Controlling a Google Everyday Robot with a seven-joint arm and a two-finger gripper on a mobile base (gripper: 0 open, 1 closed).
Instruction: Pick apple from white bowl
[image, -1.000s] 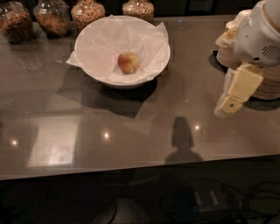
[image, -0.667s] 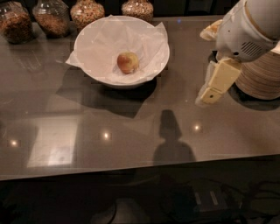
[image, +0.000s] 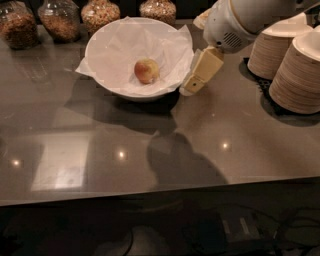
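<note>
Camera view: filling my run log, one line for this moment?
gripper: just outside white bowl rim | apple: in bowl on paper, ungrasped | pick: not yet done

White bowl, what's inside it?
An apple lies on crinkled paper inside the white bowl. The paper hides the bowl's bottom. The gripper hangs outside, beside the rim.

Glossy brown tabletop (image: 75, 165) reflecting small lights, four glass jars (image: 60, 20) of dry food standing along its far edge, two stacks of tan paper bowls (image: 300, 75) sitting on a black mat (image: 256, 77) at right, gripper (image: 191, 86) hovering just left of them.
</note>
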